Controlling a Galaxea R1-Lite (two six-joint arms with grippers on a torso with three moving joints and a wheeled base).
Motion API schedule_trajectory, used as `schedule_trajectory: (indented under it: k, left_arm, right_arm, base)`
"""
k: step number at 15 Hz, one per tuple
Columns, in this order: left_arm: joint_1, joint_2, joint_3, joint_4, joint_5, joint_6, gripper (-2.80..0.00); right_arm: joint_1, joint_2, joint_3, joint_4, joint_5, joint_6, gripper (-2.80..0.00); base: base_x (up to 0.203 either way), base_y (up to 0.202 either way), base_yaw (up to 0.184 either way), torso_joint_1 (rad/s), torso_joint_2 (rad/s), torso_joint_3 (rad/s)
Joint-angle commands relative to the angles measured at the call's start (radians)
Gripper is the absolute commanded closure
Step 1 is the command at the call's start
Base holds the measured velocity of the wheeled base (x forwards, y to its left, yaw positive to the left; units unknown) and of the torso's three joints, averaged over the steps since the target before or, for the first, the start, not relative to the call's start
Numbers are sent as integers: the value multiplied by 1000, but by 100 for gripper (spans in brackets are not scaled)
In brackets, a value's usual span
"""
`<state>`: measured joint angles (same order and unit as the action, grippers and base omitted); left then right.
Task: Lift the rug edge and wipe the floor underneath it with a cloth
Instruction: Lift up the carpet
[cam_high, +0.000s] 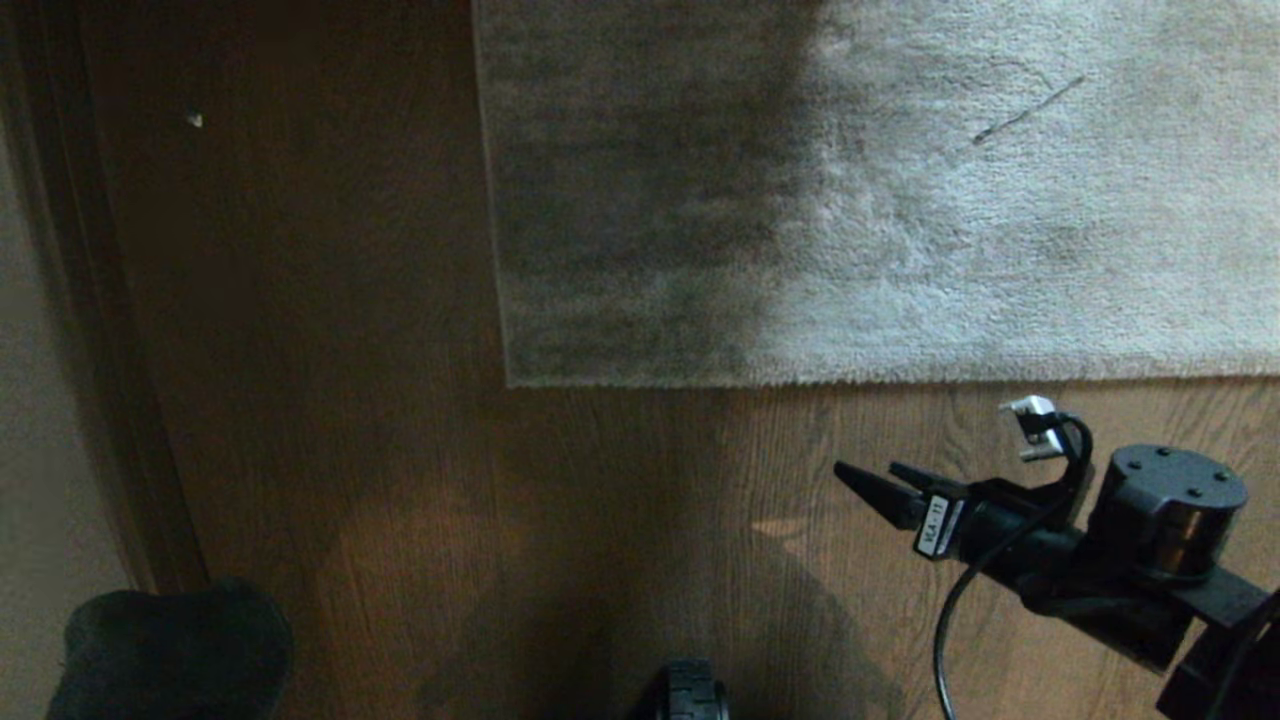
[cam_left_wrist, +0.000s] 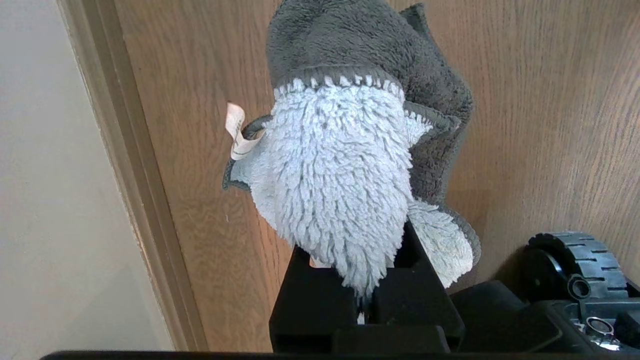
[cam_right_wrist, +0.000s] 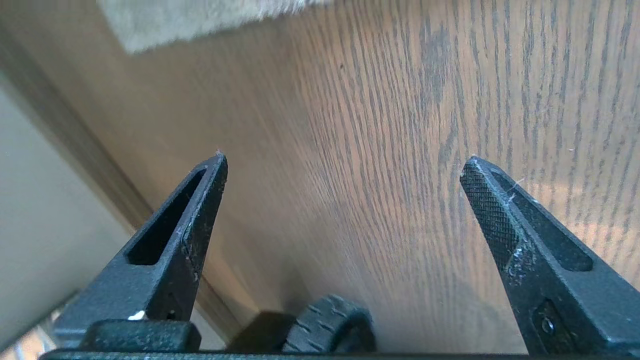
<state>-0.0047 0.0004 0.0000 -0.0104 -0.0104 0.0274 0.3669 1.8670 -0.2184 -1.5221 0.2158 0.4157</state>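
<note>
While the rug (cam_high: 1000, 250) lies flat, its near border (cam_high: 900, 380) and corner (cam_high: 512, 380) serve as the landmark here. Nothing lifted yet; the floor (cam_high: 400, 480) beneath it is not exposed.

Far to the left of the corner: pale wall (cam_high: 30, 400) and wood skirting strip (cam_high: 90, 300). A small pale speck (cam_high: 195, 120) sits on the boards left of the rug's side edge.

Left of the corner and nearer the robot: the cloth (cam_left_wrist: 345, 190), seen in the head view only as a dark lump (cam_high: 170, 650). In the left wrist view it shows whitish shaggy pile on one face, grey fleece on the other, with a small tag. The left gripper (cam_left_wrist: 367, 300) is clamped on its upper end; the bulk hangs clear of the boards. Arm appears parked.

Below the border, about mid-way: a base wheel (cam_high: 690, 690).

Right of that, just short of the border: the right gripper (cam_high: 875, 480), pointing left over bare boards, jaws spread wide and empty, tips (cam_right_wrist: 217, 170) apart from the rug.

Judgement: step in hand is the approach to the rug edge. The next move calls for bringing the open jaws to the border, one finger slid under the backing, closing on the pile and raising it enough for the cloth to pass beneath.
</note>
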Motion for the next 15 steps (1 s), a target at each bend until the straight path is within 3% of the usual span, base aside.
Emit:
schedule_trajectory:
  k: [1, 8, 12, 15]
  left_arm:
    - [0, 0, 0, 0, 0, 0, 0]
    - [0, 0, 0, 0, 0, 0, 0]
    - [0, 0, 0, 0, 0, 0, 0]
    - [0, 0, 0, 0, 0, 0, 0]
  right_arm:
    - [52, 5, -17, -48, -62, 43, -280]
    - [205, 75, -125, -48, -312, 161, -280]
    - [222, 110, -155, -48, -369, 195, -280]
    - [224, 140, -228, -48, -457, 205, -280]
  base:
    - [0, 0, 0, 0, 0, 0]
    - [0, 0, 0, 0, 0, 0]
    - [0, 0, 0, 0, 0, 0]
    - [0, 0, 0, 0, 0, 0]
